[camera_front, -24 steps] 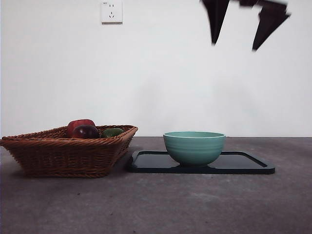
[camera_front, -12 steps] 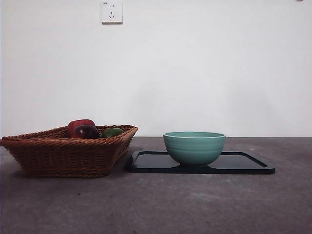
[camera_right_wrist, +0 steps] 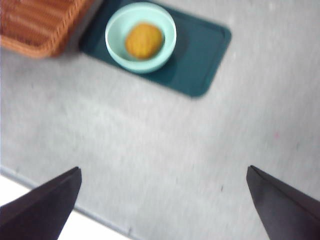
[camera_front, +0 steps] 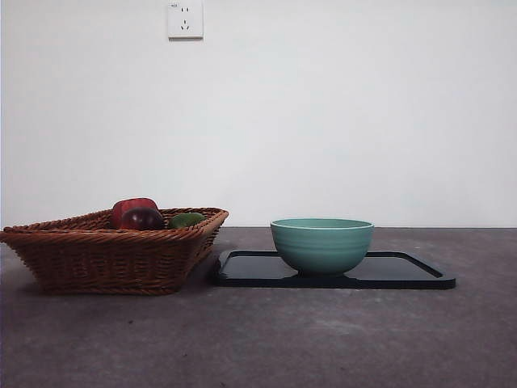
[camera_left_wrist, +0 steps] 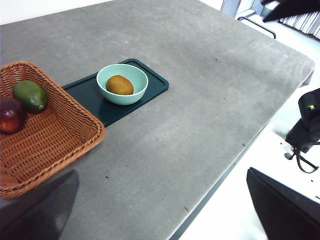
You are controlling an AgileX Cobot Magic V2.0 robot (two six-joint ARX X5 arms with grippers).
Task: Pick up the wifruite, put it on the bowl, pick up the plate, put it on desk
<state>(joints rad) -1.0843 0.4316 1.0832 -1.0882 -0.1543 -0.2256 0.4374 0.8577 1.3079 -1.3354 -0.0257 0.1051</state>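
Observation:
The orange-brown wifruite [camera_left_wrist: 119,84] [camera_right_wrist: 144,41] lies inside the mint-teal bowl [camera_front: 321,242] [camera_left_wrist: 124,98] [camera_right_wrist: 116,30]; in the front view the bowl's wall hides it. The bowl stands on the plate [camera_front: 404,271] [camera_left_wrist: 155,85] [camera_right_wrist: 200,55], a dark rectangular tray that rests on the grey desk [camera_front: 283,339] [camera_left_wrist: 200,100]. My left gripper [camera_left_wrist: 161,172] is open, high above the desk's near side and far from the bowl. High over the desk, my right gripper [camera_right_wrist: 164,168] is also open and holds nothing. Neither gripper shows in the front view.
A brown wicker basket [camera_front: 113,255] [camera_left_wrist: 50,135] [camera_right_wrist: 35,25] stands beside the plate's left end, holding a dark purple-red fruit [camera_front: 142,218] [camera_left_wrist: 10,116] and a green fruit [camera_front: 187,219] [camera_left_wrist: 31,95]. The desk's edge [camera_left_wrist: 240,155] drops off to the floor.
The two black jaw tips that hung at the front view's top right a second ago have risen out of that view. The bowl, plate and basket have not moved.

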